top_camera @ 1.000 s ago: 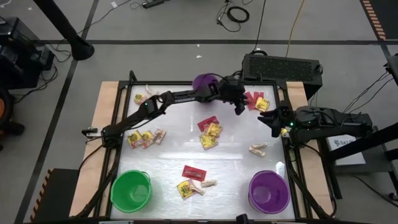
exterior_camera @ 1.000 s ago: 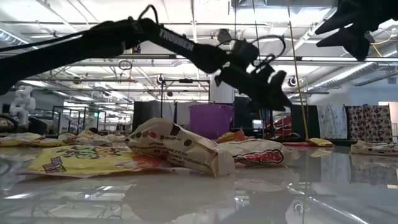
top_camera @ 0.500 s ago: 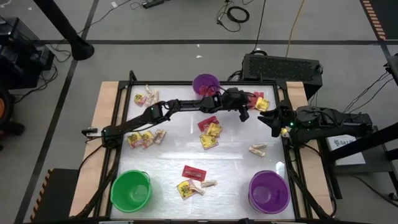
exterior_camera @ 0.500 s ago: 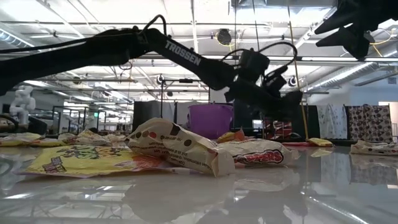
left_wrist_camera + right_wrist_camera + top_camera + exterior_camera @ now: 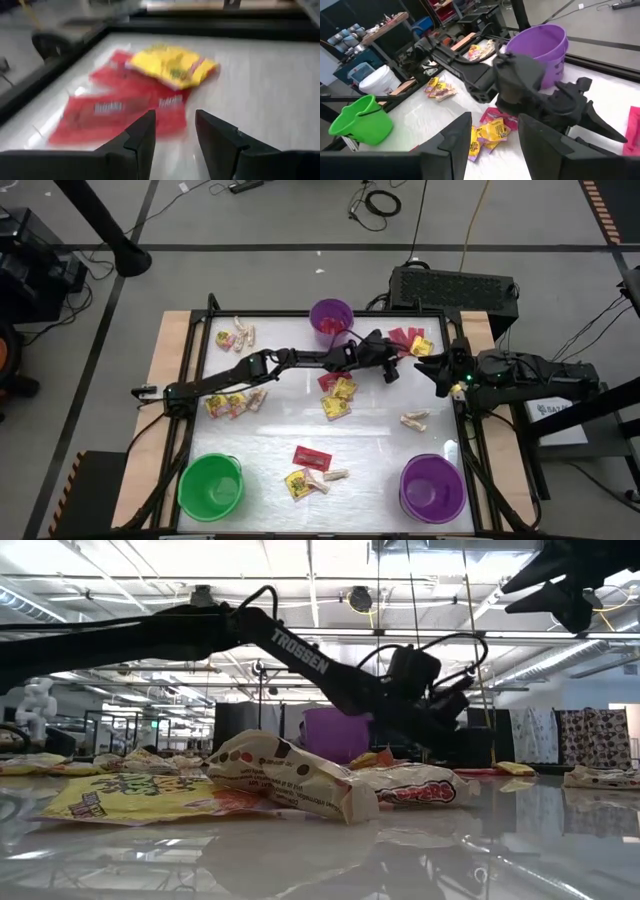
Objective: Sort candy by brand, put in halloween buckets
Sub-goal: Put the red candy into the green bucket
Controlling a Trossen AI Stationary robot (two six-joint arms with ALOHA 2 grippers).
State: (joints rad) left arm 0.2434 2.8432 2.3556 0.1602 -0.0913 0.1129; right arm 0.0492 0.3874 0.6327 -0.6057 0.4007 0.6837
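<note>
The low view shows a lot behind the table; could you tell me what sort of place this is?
Probably an open robotics lab or workshop: exposed ceiling pipes and strip lights, curtained partitions, and cables on the concrete floor.

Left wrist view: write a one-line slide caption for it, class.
Left hand, fingers apart and empty, hovers just short of red candy packets with a yellow packet on top.

An overhead camera looked straight down on my whole table (image 5: 300, 440). A second sat at tabletop level, candy looming close. My left wrist camera faced red packets (image 5: 120, 107) at close range; my right wrist's watched my left arm (image 5: 485, 80), shared with both.
</note>
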